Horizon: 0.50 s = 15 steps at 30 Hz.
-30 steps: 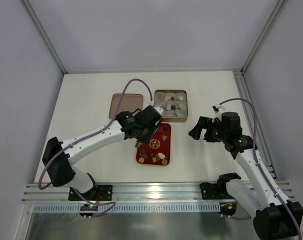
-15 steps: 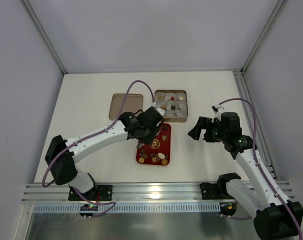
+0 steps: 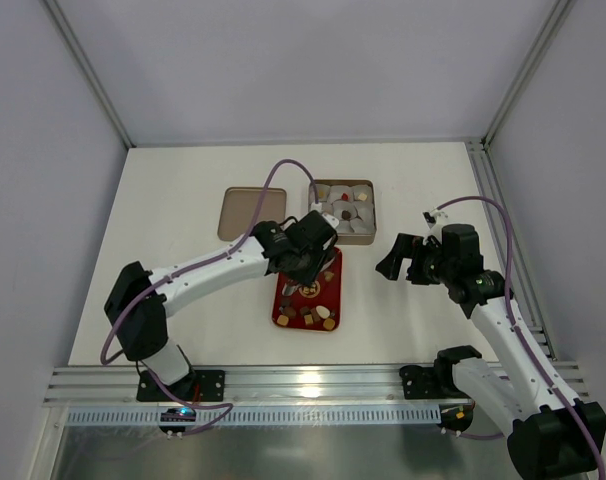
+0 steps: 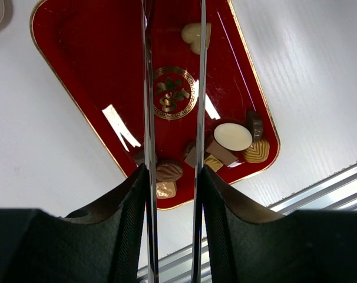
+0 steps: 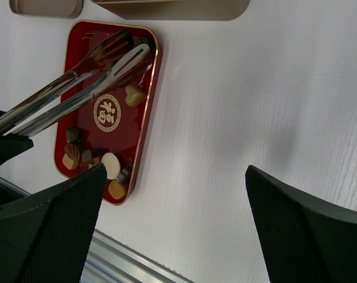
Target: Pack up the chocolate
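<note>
The chocolate pieces (image 4: 232, 136) lie on a red tray (image 3: 331, 300): a cream oval, tan and dark squares and a gold ribbed one bunched at its near end, and a cream heart (image 5: 134, 94) further up. My left gripper (image 4: 174, 171) is shut on metal tongs (image 4: 145, 88) above the tray. In the right wrist view the tongs' tips (image 5: 122, 50) stand slightly apart over the tray's far end, with nothing seen between them. My right gripper (image 5: 175, 177) hangs open over bare table to the right of the tray, also in the top view (image 3: 393, 262).
A tan tin (image 3: 368, 235) holding white paper cups, some with chocolate pieces, stands just beyond the tray. Its lid (image 3: 245, 212) lies to the left. An aluminium rail (image 3: 313, 385) runs along the near table edge.
My left arm has swung a little to the right and its wrist has turned over the red tray with the tongs. The right arm has not moved.
</note>
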Each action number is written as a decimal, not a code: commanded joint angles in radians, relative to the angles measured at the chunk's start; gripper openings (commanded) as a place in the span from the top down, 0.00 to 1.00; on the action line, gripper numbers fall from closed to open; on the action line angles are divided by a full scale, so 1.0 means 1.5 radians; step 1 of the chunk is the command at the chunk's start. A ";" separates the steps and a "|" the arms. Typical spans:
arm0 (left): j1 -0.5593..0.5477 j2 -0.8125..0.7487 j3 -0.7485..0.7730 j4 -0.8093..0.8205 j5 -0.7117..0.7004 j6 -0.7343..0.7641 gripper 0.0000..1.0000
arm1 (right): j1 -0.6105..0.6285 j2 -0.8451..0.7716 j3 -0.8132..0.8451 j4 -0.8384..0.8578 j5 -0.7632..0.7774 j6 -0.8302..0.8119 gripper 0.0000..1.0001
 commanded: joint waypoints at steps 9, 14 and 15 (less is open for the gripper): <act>-0.002 0.032 0.036 0.039 -0.010 -0.004 0.60 | 0.005 0.004 0.004 0.018 -0.005 -0.008 0.00; -0.002 0.035 0.031 0.043 -0.021 -0.008 0.61 | 0.005 0.005 0.003 0.020 -0.007 -0.008 0.00; -0.002 0.036 0.031 0.046 -0.021 -0.008 0.62 | 0.005 0.005 0.003 0.021 -0.007 -0.008 0.00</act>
